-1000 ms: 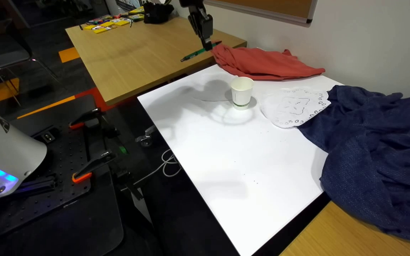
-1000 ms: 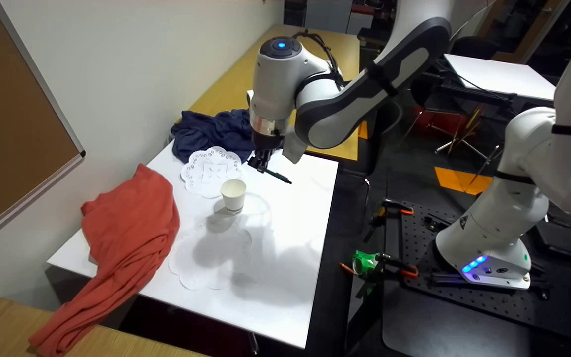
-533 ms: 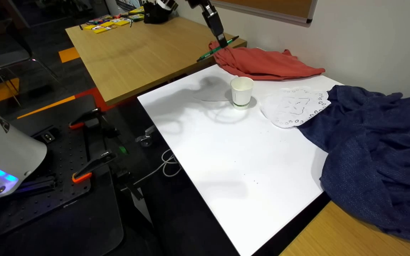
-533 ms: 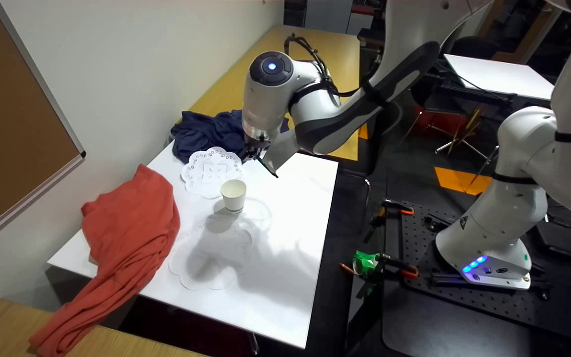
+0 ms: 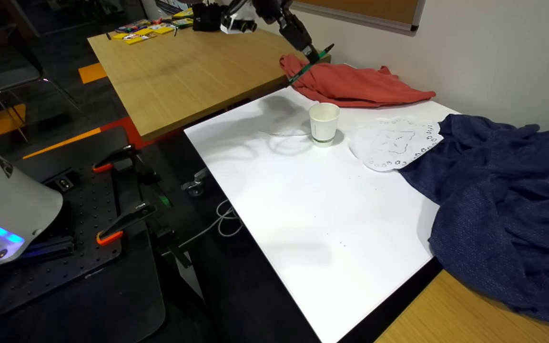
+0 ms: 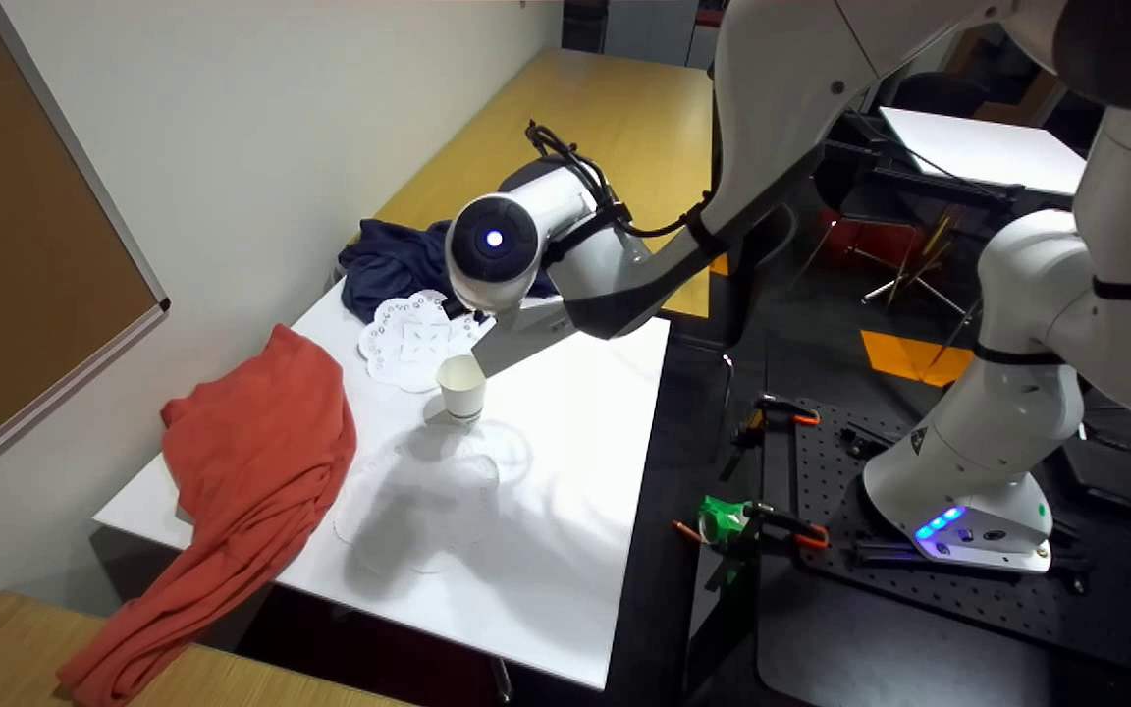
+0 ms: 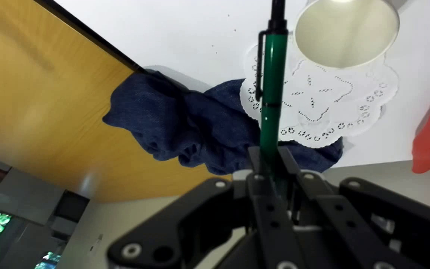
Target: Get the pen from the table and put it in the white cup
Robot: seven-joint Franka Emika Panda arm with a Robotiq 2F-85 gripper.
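My gripper is shut on the green pen. In the wrist view the pen points away from the fingertips, its black end just beside the cup's rim. In an exterior view the gripper holds the pen tilted, above the far edge of the white table. The white cup stands upright on the table, below the pen; it also shows in the other views. In an exterior view the arm's wrist hides the pen and most of the gripper.
A white lace doily lies beside the cup, partly against a dark blue cloth. A red cloth lies behind the cup along the wall. A tan wooden table stands beyond the white one.
My gripper has moved with the pen toward the cup's side, rightward in an exterior view. The wrist has tilted, and the pen is now steeper. The cup has not moved.
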